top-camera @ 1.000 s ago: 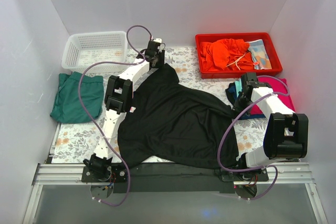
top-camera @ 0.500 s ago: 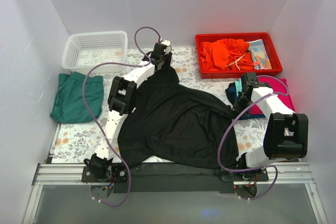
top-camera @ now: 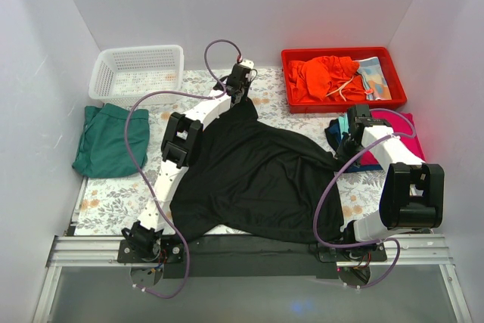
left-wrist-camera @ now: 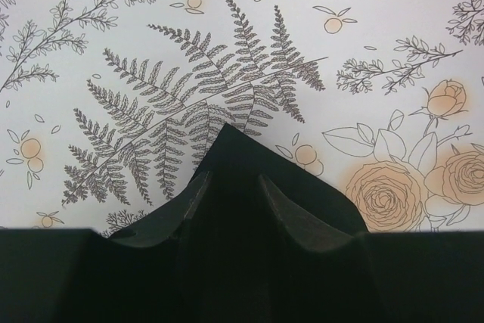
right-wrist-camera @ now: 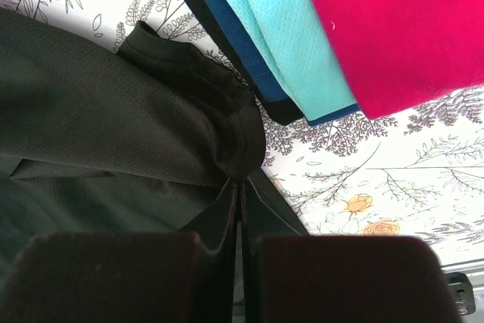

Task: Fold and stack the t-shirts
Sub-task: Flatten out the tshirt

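Observation:
A large black t-shirt (top-camera: 257,172) lies spread over the middle of the floral table covering. My left gripper (top-camera: 240,87) is at the far middle, closing on a corner of the black shirt (left-wrist-camera: 231,149), which lies between its fingers (left-wrist-camera: 291,213). My right gripper (top-camera: 349,141) is at the right, shut on the shirt's hem (right-wrist-camera: 240,149). Just beyond it lies a stack of folded magenta (right-wrist-camera: 401,28), teal (right-wrist-camera: 280,28) and navy (right-wrist-camera: 219,17) shirts. A folded dark-green shirt (top-camera: 110,140) lies at the left edge.
A white basket (top-camera: 136,72) stands at the back left. A red tray (top-camera: 342,105) holding orange cloth (top-camera: 325,77) stands at the back right. White walls close in on three sides.
My left gripper has moved right and a little farther back, to the black shirt's corner. The right arm has not moved.

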You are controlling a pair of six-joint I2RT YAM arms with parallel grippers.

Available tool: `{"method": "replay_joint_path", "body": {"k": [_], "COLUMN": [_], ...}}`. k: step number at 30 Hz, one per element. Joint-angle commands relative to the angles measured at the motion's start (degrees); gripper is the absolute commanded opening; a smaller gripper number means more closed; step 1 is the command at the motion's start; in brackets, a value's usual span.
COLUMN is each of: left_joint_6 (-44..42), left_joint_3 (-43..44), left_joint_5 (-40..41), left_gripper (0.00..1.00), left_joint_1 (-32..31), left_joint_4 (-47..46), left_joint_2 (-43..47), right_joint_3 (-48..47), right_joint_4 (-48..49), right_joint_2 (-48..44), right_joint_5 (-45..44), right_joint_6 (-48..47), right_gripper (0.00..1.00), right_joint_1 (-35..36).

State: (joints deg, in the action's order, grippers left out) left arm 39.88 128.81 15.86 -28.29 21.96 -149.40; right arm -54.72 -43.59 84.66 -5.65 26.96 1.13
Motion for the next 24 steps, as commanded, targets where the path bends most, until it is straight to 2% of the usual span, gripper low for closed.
{"method": "replay_joint_path", "body": {"k": [1,3,8,11,13,16,17,23,24], "left_joint_6": [3.4,4.3,4.9,5.0,5.7,6.2,6.4,7.6,7.7], "left_joint_3": [0.3,0.7,1.2,1.8,3.1,2.7,2.3,-1.3,-2.6], "left_joint_5": [0.1,1.9,5.3,5.2,4.1,2.9,2.5,1.8,1.9], "left_gripper": [0.29,0.31,0.48,0.54,0.53,0.41,0.33,0.21,0.15], "left_joint_1": [1.6,1.9,2.1,2.5,2.6,2.7,2.8,3.2,3.2], "left_joint_4": [14.1,14.6,14.6,15.0,16.8,17.9,18.3,19.4,19.3], "left_joint_2": [-5.2,-5.6,-5.7,-6.0,-7.0,-7.3,-7.3,-5.6,-5.4], "right_joint_3": [-0.4,-0.1,0.6,0.5,0.4,0.2,0.1,-0.1,0.0], "right_joint_4": [-0.5,-0.4,-0.1,-0.2,-0.2,-0.3,-0.3,-0.3,-0.2], "right_joint_2": [-1.9,-2.0,-2.7,-2.6,-2.7,-2.9,-2.9,-2.8,-2.9], "right_joint_5": [0.6,0.6,1.0,1.1,1.0,1.2,1.1,1.3,1.3], "right_joint_6": [-0.6,-0.8,-0.9,-0.9,-0.9,-0.9,-0.9,-0.9,-0.9], "right_gripper": [0.01,0.01,0.01,0.01,0.01,0.01,0.01,0.01,0.01], "right_joint_1": [-0.2,-0.2,-0.2,-0.2,-0.2,-0.2,-0.2,-0.2,-0.2]}}
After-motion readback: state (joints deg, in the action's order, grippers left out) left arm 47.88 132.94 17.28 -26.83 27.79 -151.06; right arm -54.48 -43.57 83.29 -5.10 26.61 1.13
